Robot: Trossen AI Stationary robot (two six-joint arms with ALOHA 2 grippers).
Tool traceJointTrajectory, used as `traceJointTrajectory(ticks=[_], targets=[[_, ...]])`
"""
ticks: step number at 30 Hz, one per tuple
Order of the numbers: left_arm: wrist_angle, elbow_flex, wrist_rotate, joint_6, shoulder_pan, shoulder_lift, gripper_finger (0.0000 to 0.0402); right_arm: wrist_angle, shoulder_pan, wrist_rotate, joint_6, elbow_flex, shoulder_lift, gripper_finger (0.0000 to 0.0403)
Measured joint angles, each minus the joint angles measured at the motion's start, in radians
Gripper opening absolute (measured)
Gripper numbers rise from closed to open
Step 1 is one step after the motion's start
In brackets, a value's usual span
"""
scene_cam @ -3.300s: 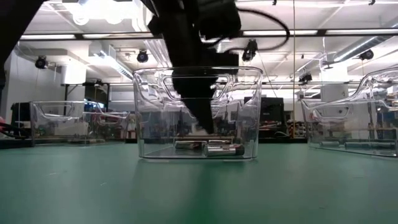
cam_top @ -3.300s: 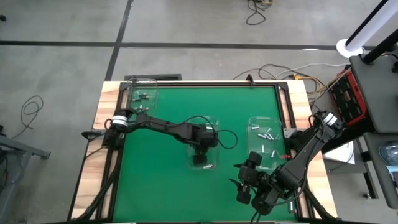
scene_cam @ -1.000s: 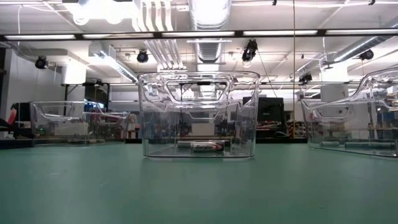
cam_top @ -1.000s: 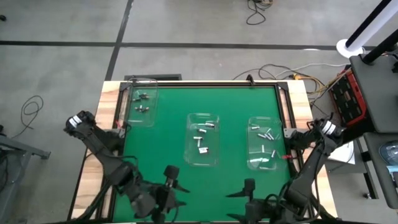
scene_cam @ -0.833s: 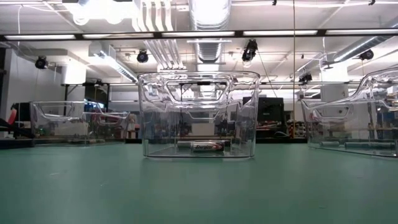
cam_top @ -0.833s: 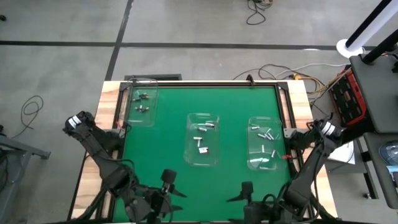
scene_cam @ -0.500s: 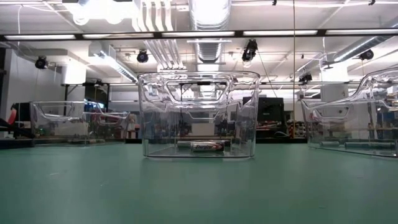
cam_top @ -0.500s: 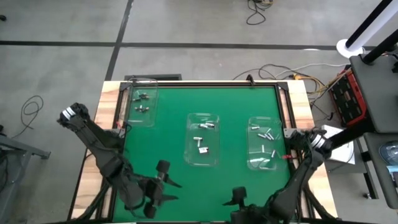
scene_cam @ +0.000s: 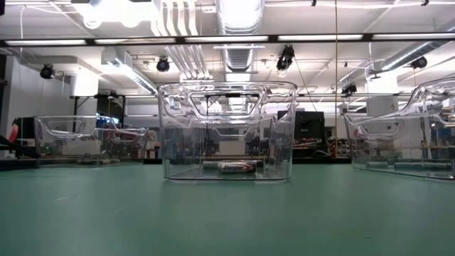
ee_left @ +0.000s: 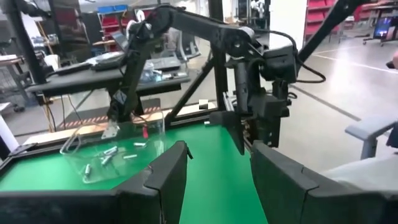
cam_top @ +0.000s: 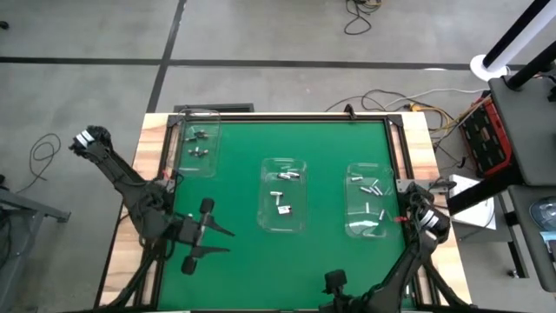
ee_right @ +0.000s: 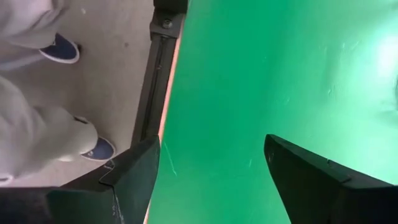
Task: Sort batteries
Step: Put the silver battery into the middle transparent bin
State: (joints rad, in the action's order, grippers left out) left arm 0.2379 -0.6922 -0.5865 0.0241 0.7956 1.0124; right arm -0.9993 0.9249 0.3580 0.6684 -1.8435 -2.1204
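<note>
Batteries lie inside three clear bins: upper left, centre and right of the high view. Left gripper at lower left over the green mat, fingers spread, empty. Right gripper at bottom edge, fingers apart, empty.

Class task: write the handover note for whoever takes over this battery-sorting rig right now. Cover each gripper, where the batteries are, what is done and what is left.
Left gripper: open, empty, over the mat's near left part.
Right gripper: open, empty, at the near edge of the mat.
Batteries: all but one seen lie in the three clear bins: left bin, middle bin, right bin. One loose battery shows on the mat.
Done: nothing is held.
Left: the middle bin holds a few batteries; whether these need moving cannot be told.
</note>
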Motion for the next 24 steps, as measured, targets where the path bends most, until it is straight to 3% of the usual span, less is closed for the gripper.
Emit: traceJointTrajectory(ticks=[10,19,24], targets=[[0.016,0.076,0.000,-0.002,0.000,-0.074,0.0156,-0.055,0.004,0.003,0.111,-0.002,0.019,0.0267],[0.018,0.066,0.000,0.015,0.000,-0.046,0.0156,-0.121,0.005,-0.396,0.493,-0.001,0.029,0.0264],[0.111,0.069,-0.006,0.147,-0.001,-0.032,0.0156,-0.116,0.018,-0.523,0.647,0.003,-0.016,0.0262]])
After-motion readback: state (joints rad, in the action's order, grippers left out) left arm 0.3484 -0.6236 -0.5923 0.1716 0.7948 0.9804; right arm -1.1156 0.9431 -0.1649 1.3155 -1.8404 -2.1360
